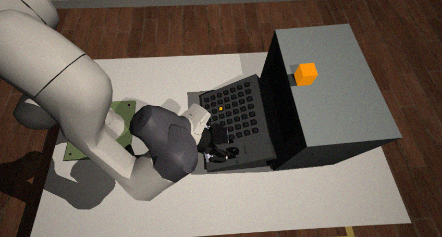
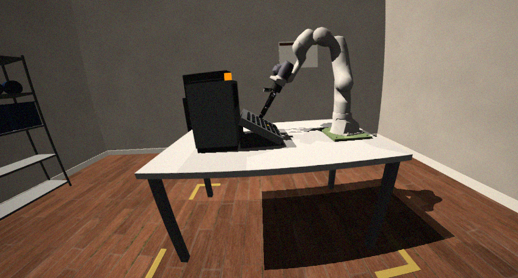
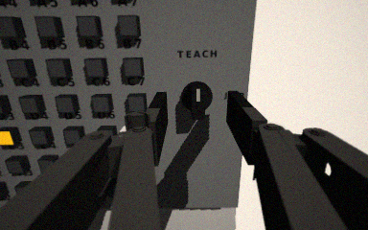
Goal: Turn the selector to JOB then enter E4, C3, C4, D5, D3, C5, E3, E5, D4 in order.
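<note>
The sloped dark keypad panel (image 1: 263,148) (image 2: 254,128) (image 3: 210,168) leans against a grey machine box (image 1: 334,89) (image 2: 212,112). Its round black selector knob (image 3: 196,95) (image 1: 233,150) has a white mark pointing up at the word TEACH (image 3: 196,54); the JOB label to its right is partly hidden by my right finger. One key (image 3: 4,138) (image 1: 220,108) glows orange. My gripper (image 3: 196,106) (image 1: 228,152) (image 2: 262,114) is partly open and empty, its two fingers standing on either side of the knob, just above the panel and apart from it.
An orange cube (image 1: 305,74) (image 2: 228,76) sits on top of the machine box. The white table (image 1: 217,197) (image 2: 291,155) carries the arm's green base plate (image 1: 124,110) (image 2: 345,135). Several rows of dark keys (image 3: 61,72) lie left of the knob.
</note>
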